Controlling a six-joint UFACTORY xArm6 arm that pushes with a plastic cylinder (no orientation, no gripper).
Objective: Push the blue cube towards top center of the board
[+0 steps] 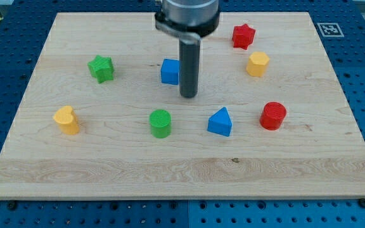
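Eight blocks sit on the wooden board [106, 158]: two blue, two red, two green, two yellow. The blue cube [168, 71] lies near the centre, square to the board edges, no long axis. The tip [188, 95] rests just right of it; whether they touch cannot be told. The rod grips nothing.

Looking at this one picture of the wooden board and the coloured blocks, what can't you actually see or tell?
- Camera view: the small blue cube has its right side covered by the dark rod.
- Whether my tip touches the cube: cannot tell.
- The arm above the rod's grey collar is cut off by the view's top edge.
- The printed marker is too small to read.
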